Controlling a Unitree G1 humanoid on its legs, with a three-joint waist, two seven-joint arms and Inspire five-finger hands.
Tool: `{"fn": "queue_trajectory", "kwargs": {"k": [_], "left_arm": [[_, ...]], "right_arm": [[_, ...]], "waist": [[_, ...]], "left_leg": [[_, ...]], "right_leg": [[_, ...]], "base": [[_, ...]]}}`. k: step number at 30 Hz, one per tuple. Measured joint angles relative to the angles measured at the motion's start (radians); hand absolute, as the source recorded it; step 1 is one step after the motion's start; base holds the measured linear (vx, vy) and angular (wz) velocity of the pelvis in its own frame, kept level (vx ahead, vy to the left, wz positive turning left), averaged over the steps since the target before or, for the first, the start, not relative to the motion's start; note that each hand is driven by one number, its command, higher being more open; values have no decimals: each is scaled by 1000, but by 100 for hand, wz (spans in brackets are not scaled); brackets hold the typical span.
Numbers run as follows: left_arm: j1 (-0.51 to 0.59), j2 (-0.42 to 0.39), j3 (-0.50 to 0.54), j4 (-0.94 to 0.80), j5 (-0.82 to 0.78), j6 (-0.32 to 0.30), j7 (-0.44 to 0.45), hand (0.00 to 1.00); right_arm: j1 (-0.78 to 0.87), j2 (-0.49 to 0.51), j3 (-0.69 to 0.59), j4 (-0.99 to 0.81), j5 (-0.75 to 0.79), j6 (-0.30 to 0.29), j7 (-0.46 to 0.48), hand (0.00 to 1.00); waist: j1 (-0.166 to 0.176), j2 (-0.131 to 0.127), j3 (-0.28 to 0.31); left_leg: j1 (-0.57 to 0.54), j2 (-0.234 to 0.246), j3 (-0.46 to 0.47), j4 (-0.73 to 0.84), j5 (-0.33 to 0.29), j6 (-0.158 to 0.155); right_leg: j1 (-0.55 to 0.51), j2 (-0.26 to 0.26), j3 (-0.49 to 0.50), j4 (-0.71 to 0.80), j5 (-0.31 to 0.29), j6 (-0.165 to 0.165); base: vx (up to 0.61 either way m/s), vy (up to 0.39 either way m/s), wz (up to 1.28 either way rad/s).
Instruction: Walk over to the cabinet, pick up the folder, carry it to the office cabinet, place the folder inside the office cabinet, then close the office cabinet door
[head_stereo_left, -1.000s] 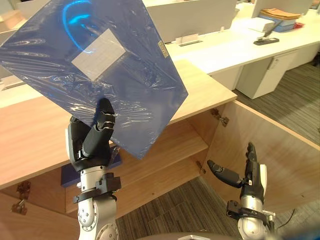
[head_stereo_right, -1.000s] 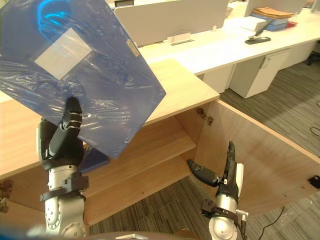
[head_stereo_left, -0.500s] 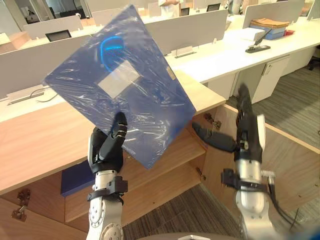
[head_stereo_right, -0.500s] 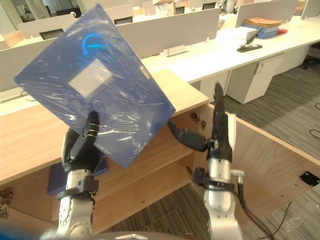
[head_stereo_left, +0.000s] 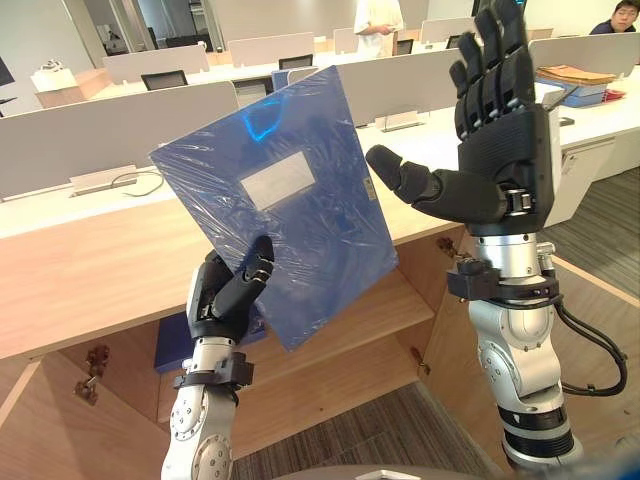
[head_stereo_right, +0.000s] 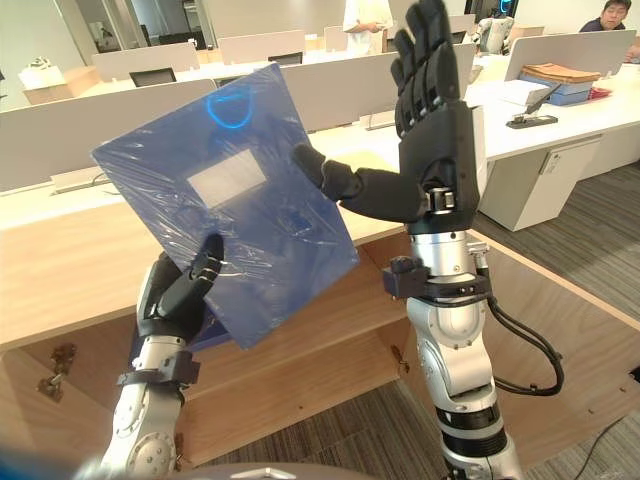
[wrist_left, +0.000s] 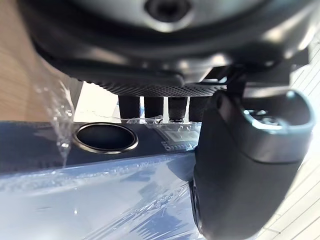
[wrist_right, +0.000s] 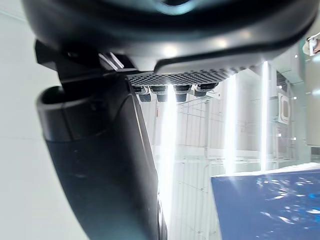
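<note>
Gripping flat blue plastic-wrapped folder (head_stereo_left: 290, 225) in left hand (head_stereo_left: 228, 298) above open wooden office cabinet (head_stereo_left: 90, 280) | with right hand (head_stereo_left: 497, 150) spread, empty, beside it | done: pickup, carry | left: placing inside, closing door (head_stereo_right: 590, 300)

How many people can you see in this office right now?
2. A standing person in a white shirt is at the back, top centre. A seated person is at the far right. The partitions may hide others.
</note>
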Motion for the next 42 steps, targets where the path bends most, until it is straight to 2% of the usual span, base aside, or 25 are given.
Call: {"fn": "queue_trajectory", "kwargs": {"k": [5,8,14,18,22,26,29,32,37,38,42], "left_arm": [[0,28,-37,4,0,0,-69,0],[0,39,-35,8,0,0,-80,0],[0,48,20,15,-2,0,-87,0],[1,55,45,23,-4,0,-99,0],[2,105,48,41,-40,0,-123,0],[5,228,44,60,-107,21,-196,0],[5,325,33,60,-138,21,-240,0],[4,385,13,60,-172,18,-251,0],[-9,403,-57,93,-223,-2,-252,0],[-11,405,-64,97,-232,-3,-252,0],[-13,408,-86,109,-255,-5,-251,0]], "right_arm": [[0,-36,-2,78,16,25,33,100],[1,-39,-13,118,15,29,47,100],[5,-52,-81,228,18,52,60,100],[6,-152,-70,286,63,89,122,100],[-10,-312,35,340,162,103,190,100],[-108,-553,264,408,367,159,324,100],[-117,-652,365,396,464,169,405,100],[-117,-684,384,380,537,177,462,100],[-118,-710,396,333,665,174,490,100],[-118,-710,396,333,665,174,490,0],[-118,-711,401,333,690,174,489,0]], "waist": [[0,-4,2],[-3,-9,5],[-2,-25,16],[-1,-31,19],[-2,-34,21],[-4,-41,26],[-4,-49,30],[-1,-52,33],[0,-54,33],[0,-54,33],[0,-54,33]], "left_leg": [[-7,-24,-23,-19,11,17],[-10,-32,-36,-25,15,22],[-20,-50,-47,-33,20,34],[-24,-61,-49,-43,23,41],[-24,-66,-49,-49,23,42],[-28,-65,-50,-49,23,42],[-27,-65,-66,-49,23,42],[-28,-65,-68,-50,24,43],[-28,-66,-73,-51,24,43],[-28,-66,-73,-51,25,44],[-28,-66,-73,-54,26,44]], "right_leg": [[19,-30,-16,-49,24,14],[32,-40,-28,-71,35,15],[33,-61,-37,-91,44,25],[34,-72,-38,-106,52,30],[36,-76,-39,-112,53,32],[38,-76,-40,-124,62,31],[53,-80,-58,-134,64,31],[54,-82,-60,-134,64,31],[59,-84,-66,-139,64,31],[59,-84,-66,-139,64,31],[59,-84,-67,-140,64,31]], "base": [[-10,58,14],[1,33,13],[-1,25,6],[4,8,0],[0,0,0],[4,2,1],[18,8,14],[2,9,4],[-1,8,3],[0,0,0],[0,0,0]]}}
